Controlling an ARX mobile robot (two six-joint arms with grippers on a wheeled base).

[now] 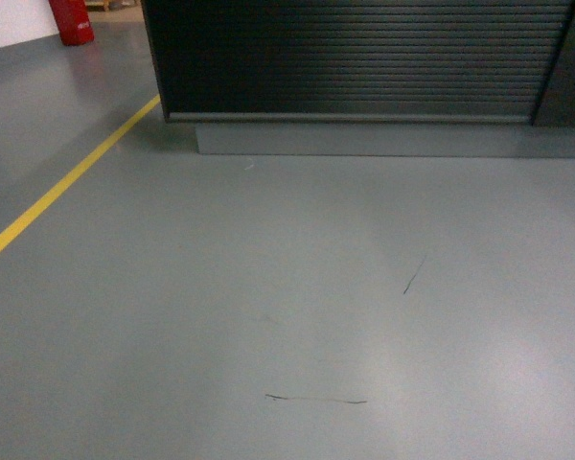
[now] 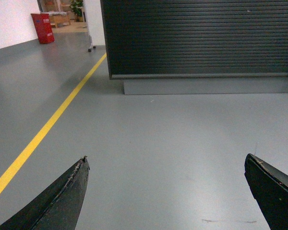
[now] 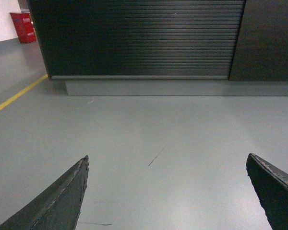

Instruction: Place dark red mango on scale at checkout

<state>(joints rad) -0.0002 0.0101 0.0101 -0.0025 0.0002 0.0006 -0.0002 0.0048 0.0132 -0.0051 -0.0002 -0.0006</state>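
The checkout (image 1: 355, 57) shows only as a dark counter front with horizontal slats, standing on a grey plinth across the top of the head view; its top is out of view. It also fills the upper part of both wrist views, checkout (image 2: 201, 38) and checkout (image 3: 139, 38). The dark red mango and the scale are out of view. My left gripper (image 2: 167, 163) is open over bare grey floor, nothing between its fingers. My right gripper (image 3: 167, 162) is open too, also empty. Neither gripper shows in the head view.
Grey floor (image 1: 287, 307) stretches from me to the counter. A yellow floor line (image 1: 67, 182) runs diagonally on the left. A red container (image 1: 72, 21) stands at the far left by a white wall. A darker panel (image 3: 271, 38) adjoins the slats on the right.
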